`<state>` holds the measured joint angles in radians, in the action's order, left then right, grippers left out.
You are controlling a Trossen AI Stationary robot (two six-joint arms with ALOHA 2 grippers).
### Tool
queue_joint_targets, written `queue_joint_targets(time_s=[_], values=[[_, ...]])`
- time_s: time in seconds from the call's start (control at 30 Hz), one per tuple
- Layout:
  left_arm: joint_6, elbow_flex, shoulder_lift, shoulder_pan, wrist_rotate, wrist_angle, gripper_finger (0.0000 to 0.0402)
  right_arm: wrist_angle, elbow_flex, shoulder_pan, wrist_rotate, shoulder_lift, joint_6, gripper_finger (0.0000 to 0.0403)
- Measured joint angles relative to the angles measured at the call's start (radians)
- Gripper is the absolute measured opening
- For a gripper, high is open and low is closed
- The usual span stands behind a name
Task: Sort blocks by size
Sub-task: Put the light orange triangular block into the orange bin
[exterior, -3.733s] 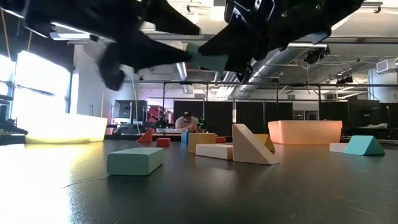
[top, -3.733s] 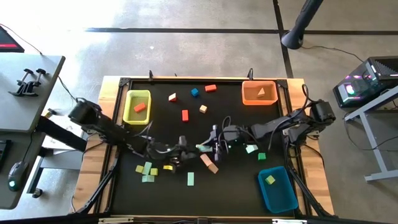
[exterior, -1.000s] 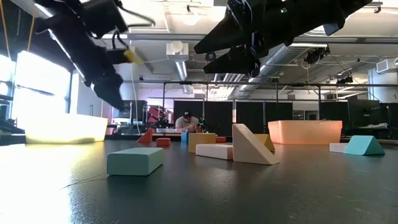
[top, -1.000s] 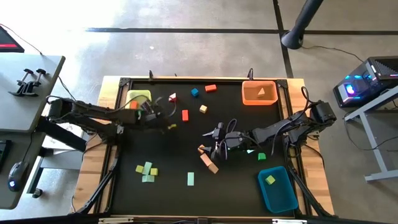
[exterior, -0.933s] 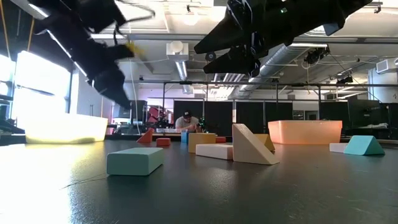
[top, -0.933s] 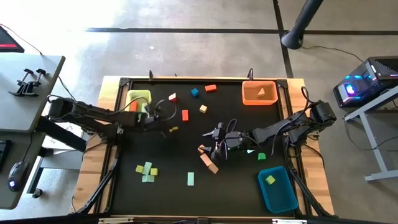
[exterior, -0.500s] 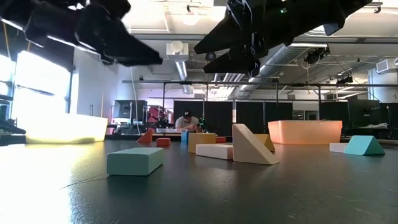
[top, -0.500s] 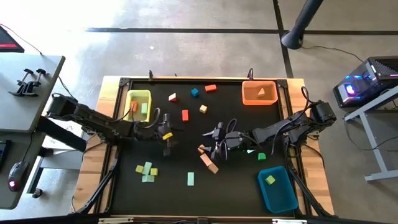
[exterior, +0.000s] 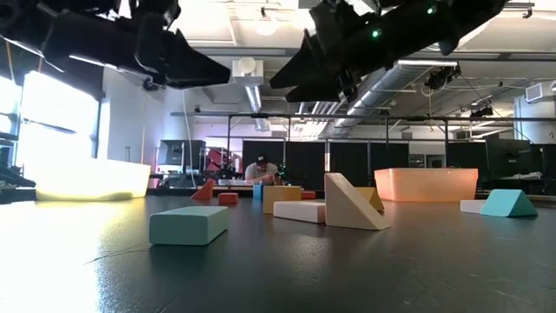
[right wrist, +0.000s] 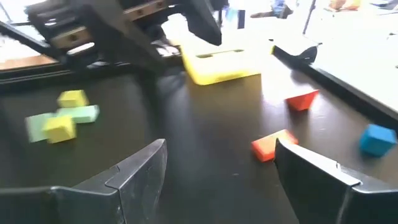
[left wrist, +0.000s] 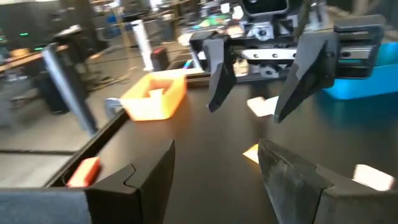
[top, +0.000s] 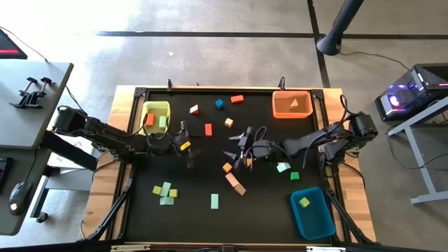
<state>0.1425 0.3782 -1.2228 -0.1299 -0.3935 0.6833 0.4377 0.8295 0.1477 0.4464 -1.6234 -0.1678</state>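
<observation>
Both sets of jaws stand wide with nothing between them. My left gripper (top: pixel 187 145) hangs just beside the yellow bin (top: pixel 155 120), and my right gripper (top: pixel 236 150) faces it across the mat's middle. The blocks (top: pixel 165 191) lie scattered over the black mat (top: pixel 262 203), a few already binned. My worry is that the arms are pointed at each other; reaching for the same middle pieces could clash fingers or scatter neighbours.

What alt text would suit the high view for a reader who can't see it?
Seen from above, the left gripper and right gripper hover open and empty, facing each other over a black table scattered with small blocks. Yellow, orange and blue bins sit near its corners.
</observation>
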Motion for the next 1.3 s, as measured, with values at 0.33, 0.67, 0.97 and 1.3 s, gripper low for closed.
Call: queue_joint_targets(time_s=[0.33,0.67,0.97,1.3], values=[[0.117,0.0,0.0,0.087,-0.153,0.002,0.0216,-0.007,0.0,-0.092,-0.003,0.0,0.187,0.0288],[0.011,0.0,0.0,0.337,-0.178,0.072,0.0216,-0.011,0.0,-0.23,-0.031,0.0,0.13,0.0288],[0.011,0.001,-0.006,0.384,-0.041,0.094,0.0216,-0.073,0.0,-0.187,0.012,-0.001,0.099,0.0288],[0.016,0.001,0.0,0.219,0.213,0.053,0.0216,-0.081,0.0,-0.037,-0.001,-0.001,0.022,0.0288]])
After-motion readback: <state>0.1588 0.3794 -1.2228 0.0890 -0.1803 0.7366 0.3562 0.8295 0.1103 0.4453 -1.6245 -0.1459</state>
